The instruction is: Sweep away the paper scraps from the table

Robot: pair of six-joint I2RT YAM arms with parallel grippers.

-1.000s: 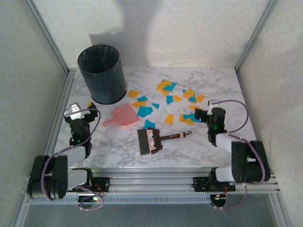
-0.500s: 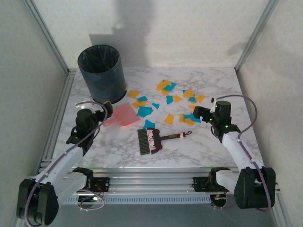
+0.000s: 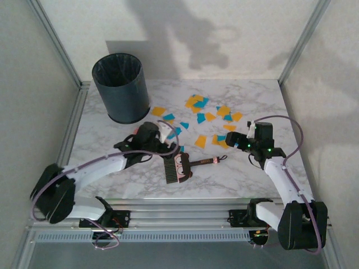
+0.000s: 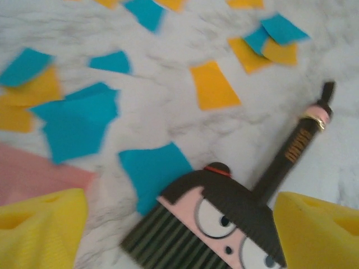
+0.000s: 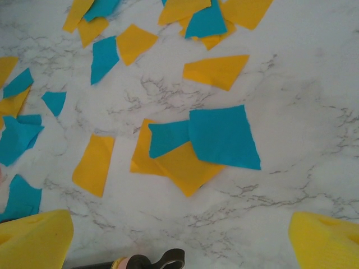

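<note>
Orange-yellow and teal paper scraps (image 3: 210,117) lie scattered over the middle and right of the marble table (image 3: 263,95). My left gripper (image 3: 169,147) reaches out low over the table, open. Its yellow pads (image 4: 42,230) straddle the head of a small black brush with a cartoon face (image 4: 224,224), and a gap shows on the left side. Scraps (image 4: 213,84) lie just beyond it. My right gripper (image 3: 233,139) hovers open over scraps (image 5: 219,134) near the brush's handle loop (image 5: 165,259), with nothing between its fingers.
A dark bin (image 3: 120,87) stands at the back left. The pink dustpan (image 4: 28,176) lies left of the brush, mostly hidden under my left arm in the top view. The brush handle (image 3: 205,161) points right. Aluminium rails edge the table.
My left arm has swung right, from beside the dustpan handle to over the brush head, and its jaws have narrowed a little. The right arm has shifted a short way and turned.
</note>
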